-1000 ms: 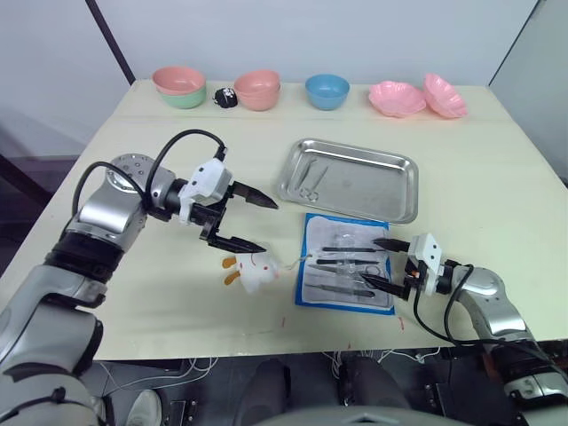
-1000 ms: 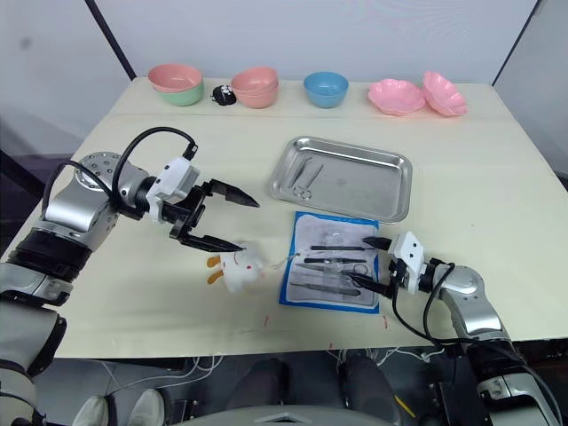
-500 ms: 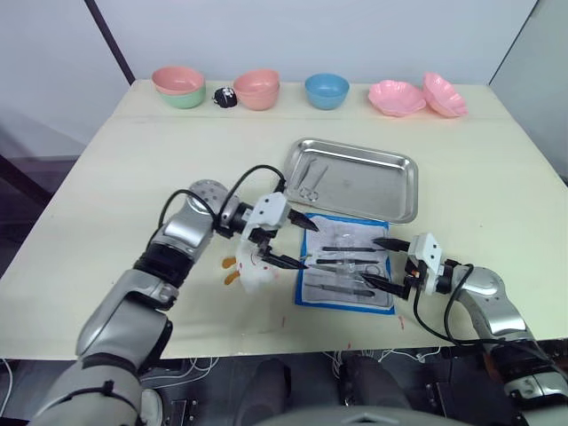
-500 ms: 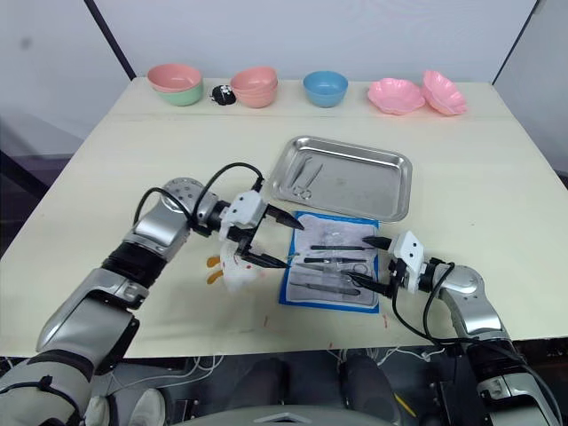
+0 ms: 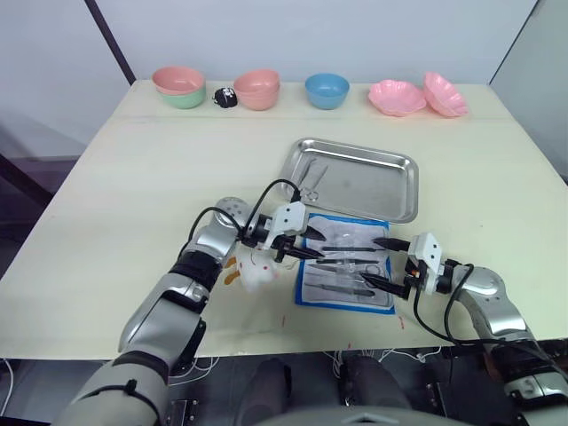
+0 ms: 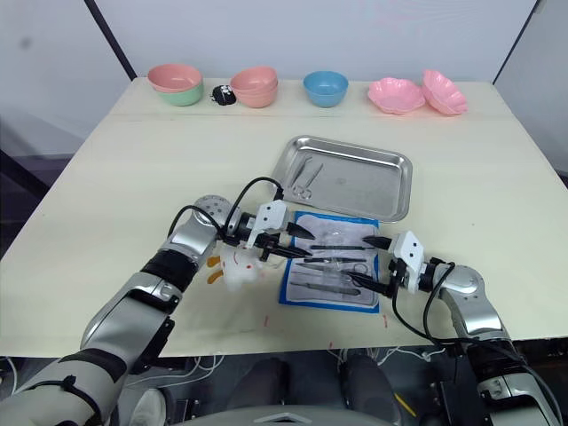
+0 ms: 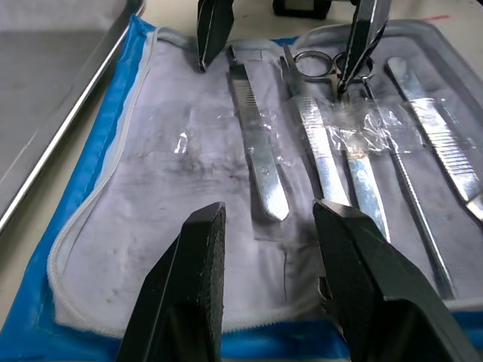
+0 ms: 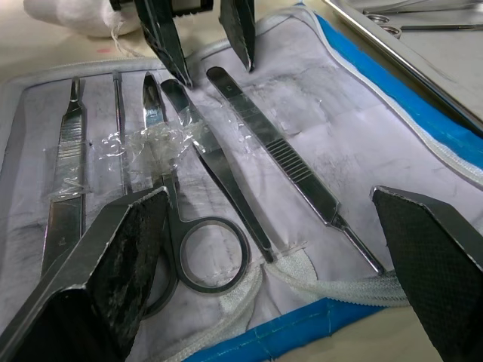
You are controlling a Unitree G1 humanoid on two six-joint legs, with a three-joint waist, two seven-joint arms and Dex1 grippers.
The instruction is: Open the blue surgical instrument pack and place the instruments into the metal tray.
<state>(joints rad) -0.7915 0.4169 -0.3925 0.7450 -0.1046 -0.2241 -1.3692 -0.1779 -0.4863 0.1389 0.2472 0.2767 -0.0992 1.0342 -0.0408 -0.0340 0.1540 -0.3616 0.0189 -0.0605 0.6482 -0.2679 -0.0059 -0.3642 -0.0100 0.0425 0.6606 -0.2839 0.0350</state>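
So the blue surgical instrument pack (image 5: 346, 262) is lying flat and opened up on the bench (image 5: 133, 195), just in front of the metal tray (image 5: 351, 179). The instruments (image 7: 317, 143) sit side by side in its clear pockets: forceps, scissors with ring handles, a few slim handles. A couple of tools (image 5: 311, 180) are already in the tray's left end.

Left end effector (image 5: 306, 244) is over the pack's left edge, fingers (image 7: 198, 283) spread apart with nothing between them, tips right above the forceps. Right end effector (image 5: 380, 261) is at the pack's right edge, fingers wide apart too, not holding anything. White lump with orange bits (image 5: 251, 269) sits just left of the pack.
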